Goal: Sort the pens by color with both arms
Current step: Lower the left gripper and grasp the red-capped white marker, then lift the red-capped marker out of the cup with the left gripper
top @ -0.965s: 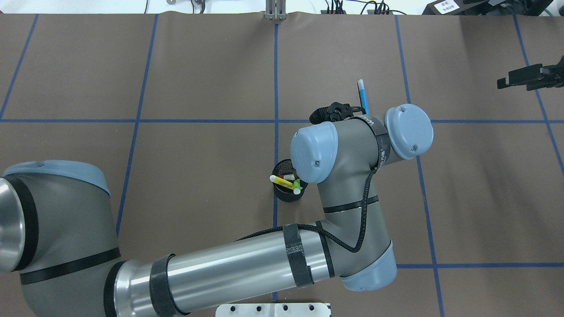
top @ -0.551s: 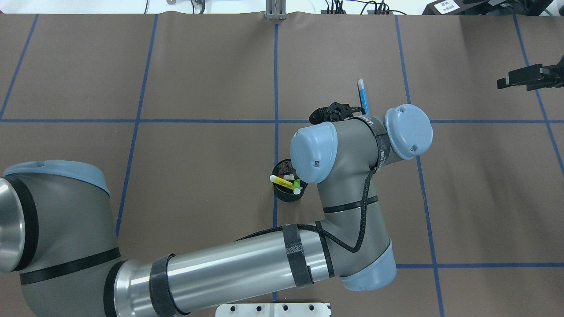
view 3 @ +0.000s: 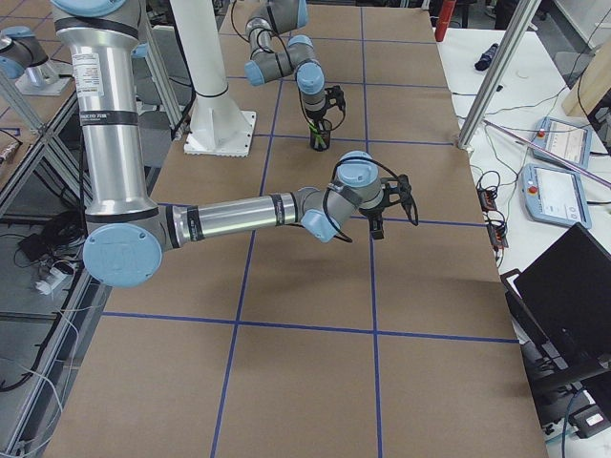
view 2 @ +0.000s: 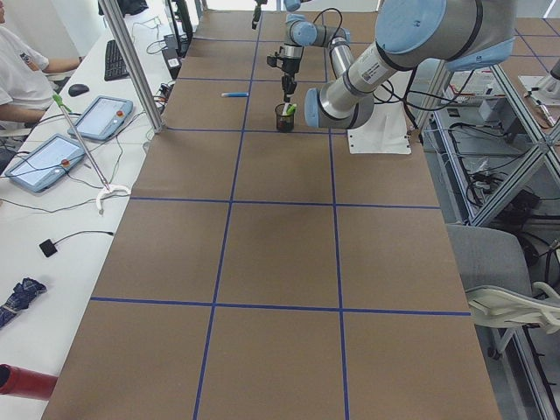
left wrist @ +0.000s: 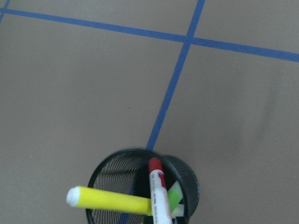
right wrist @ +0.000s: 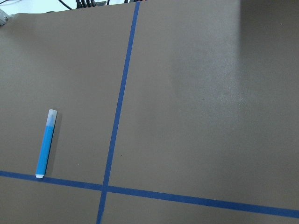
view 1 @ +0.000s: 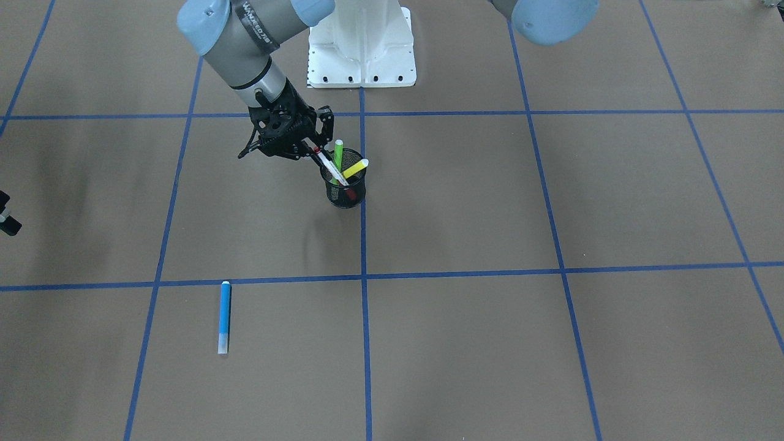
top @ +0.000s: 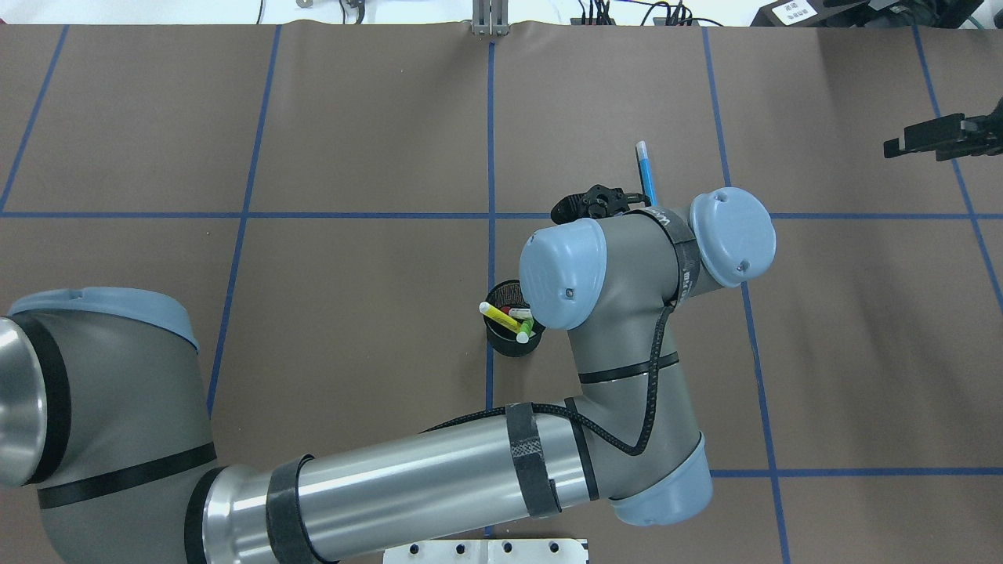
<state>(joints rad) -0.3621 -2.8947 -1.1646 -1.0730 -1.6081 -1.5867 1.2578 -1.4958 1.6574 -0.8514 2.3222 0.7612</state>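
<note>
A black mesh cup (view 1: 346,191) stands at the table's centre line and holds three pens. The yellow pen (view 1: 356,168) and the light green pen (view 1: 338,153) lean in it. My left gripper (view 1: 313,149) hangs just above the cup's rim, shut on the upper barrel of the white pen with red ends (view 1: 331,168), whose lower end is inside the cup. In the left wrist view that pen (left wrist: 158,196) rises from the bottom edge beside the yellow pen (left wrist: 110,200). The blue pen (top: 646,171) lies flat on the table, alone. My right gripper (top: 893,147) hovers open at the far right, holding nothing.
Blue tape lines divide the brown table cover (top: 353,117) into squares. The white mounting base (view 1: 361,49) sits at the robot's edge. The left arm's wrist (top: 627,258) hangs over the cup (top: 509,345) and part of the blue pen. Beyond the table's far edge a person (view 2: 22,61) sits among tablets and cables.
The left arm's wrist has shifted slightly to the right. The pens in the cup have tilted a little with it. The right gripper and the blue pen have stayed put.
</note>
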